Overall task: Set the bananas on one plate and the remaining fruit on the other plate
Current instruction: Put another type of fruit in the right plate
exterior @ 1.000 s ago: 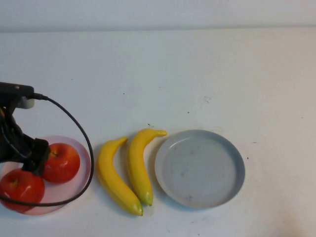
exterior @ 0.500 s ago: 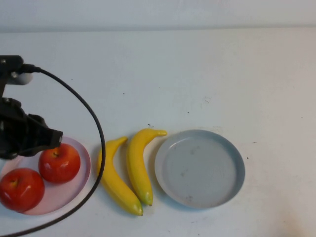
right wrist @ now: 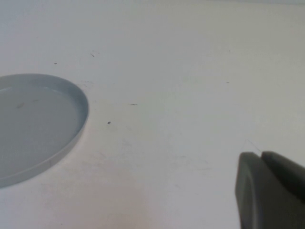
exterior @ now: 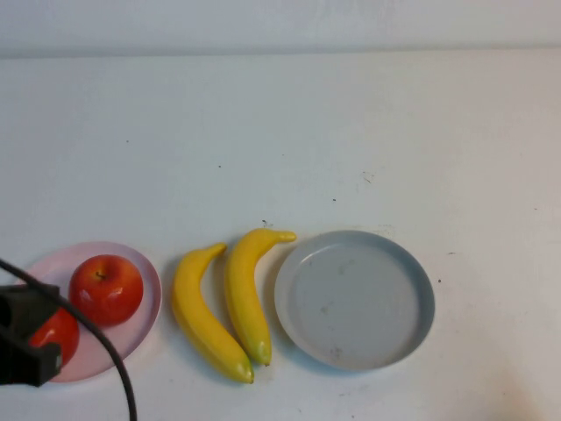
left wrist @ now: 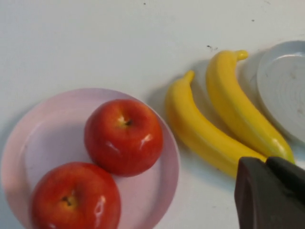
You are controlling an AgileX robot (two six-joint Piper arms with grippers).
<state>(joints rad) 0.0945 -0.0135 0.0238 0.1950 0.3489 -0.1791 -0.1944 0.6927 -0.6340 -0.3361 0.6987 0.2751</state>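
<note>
Both apples sat on the pink plate, the two bananas on the table between it and the bare grey-blue plate (touching neither). The left gripper hovered at the pink plate's near edge, the right gripper over bare table beside the grey-blue plate; both grippers' jaws were shut, holding nothing.

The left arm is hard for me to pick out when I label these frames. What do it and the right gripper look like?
The left gripper is a matte black, blocky unit at the near left table edge, with a thin black cable arcing over it. In its wrist view it shows as a dark, round-cornered block. The right gripper is a similar dark grey block, seen only in its wrist view.
</note>
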